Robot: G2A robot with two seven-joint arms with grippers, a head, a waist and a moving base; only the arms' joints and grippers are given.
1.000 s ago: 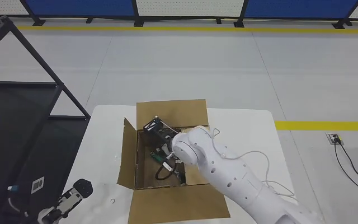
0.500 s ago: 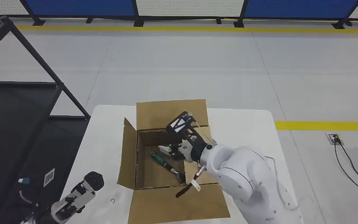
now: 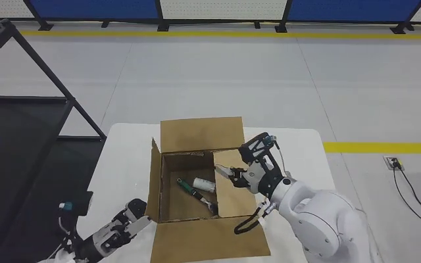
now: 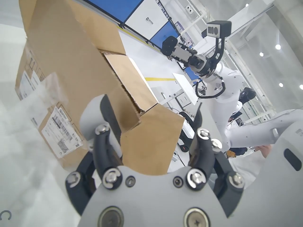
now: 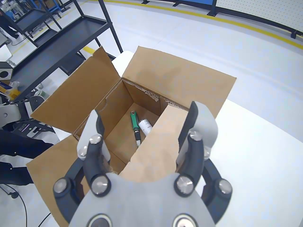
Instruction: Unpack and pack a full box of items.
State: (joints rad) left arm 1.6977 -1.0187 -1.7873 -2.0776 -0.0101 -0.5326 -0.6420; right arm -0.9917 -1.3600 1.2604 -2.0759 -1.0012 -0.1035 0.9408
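So the cardboard box [image 3: 197,135] sits in the middle of the white desk [image 3: 122,158] with three flaps folded out and the right one tipped inward. It's nearly empty. Down on the bottom there's a green-handled adjustable wrench, and a little white canister [image 5: 144,126] lies on its side just beside it, pretty much touching.

The right gripper [image 5: 144,112] hangs above the flap on the right side of the box. Its fingers are spread wide with nothing between them, and its own camera looks down at a slant into the opening.

The left gripper [image 4: 151,102] is low down by the desk, just beside the box's left outer wall near the front corner. That's the wall with the shipping labels [image 4: 60,128] stuck on it. It's spread apart too and isn't holding anything. I can't tell whether it actually touches the cardboard.

A black metal rack [image 3: 33,144] stands off to the left of the desk.
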